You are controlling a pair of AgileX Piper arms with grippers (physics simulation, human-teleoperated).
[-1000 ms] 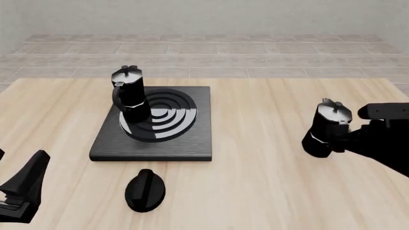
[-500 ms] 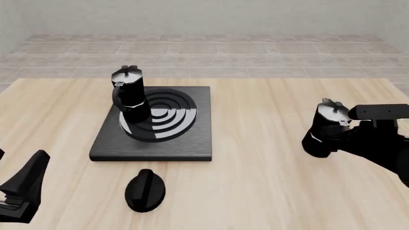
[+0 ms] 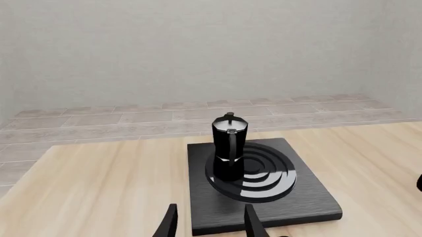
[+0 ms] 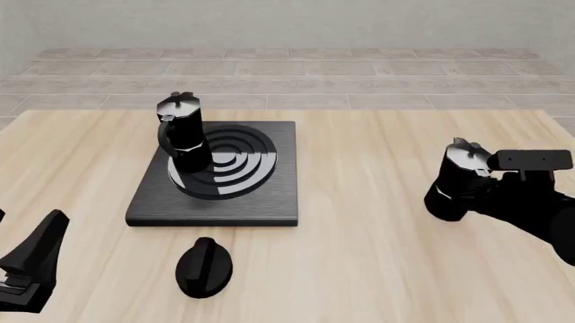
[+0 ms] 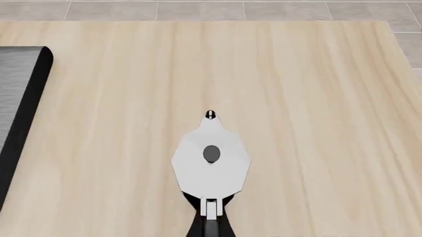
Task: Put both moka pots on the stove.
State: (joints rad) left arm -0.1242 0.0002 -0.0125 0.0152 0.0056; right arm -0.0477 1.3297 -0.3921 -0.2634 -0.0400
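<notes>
Black and glossy, the faceted moka pot with a silvery lid (image 3: 229, 147) stands upright on the flat square black stove with concentric burner rings (image 3: 264, 192) in our left wrist view, ahead of our left jaws (image 3: 208, 223), which are spread and empty, their tips well short of the slab.

From the front, that pot (image 4: 182, 132) sits on the rings' left edge, the stove (image 4: 215, 173) resting on the pale wooden table (image 4: 359, 256). A low black oval knob (image 4: 204, 266) lies between the slab and us. The second moka pot (image 4: 459, 180) stands on the table against our right jaws (image 4: 489, 192); we cannot tell whether they pinch it.

Our right wrist view looks straight down on the second pot's lid (image 5: 211, 165), handle toward the jaws.
</notes>
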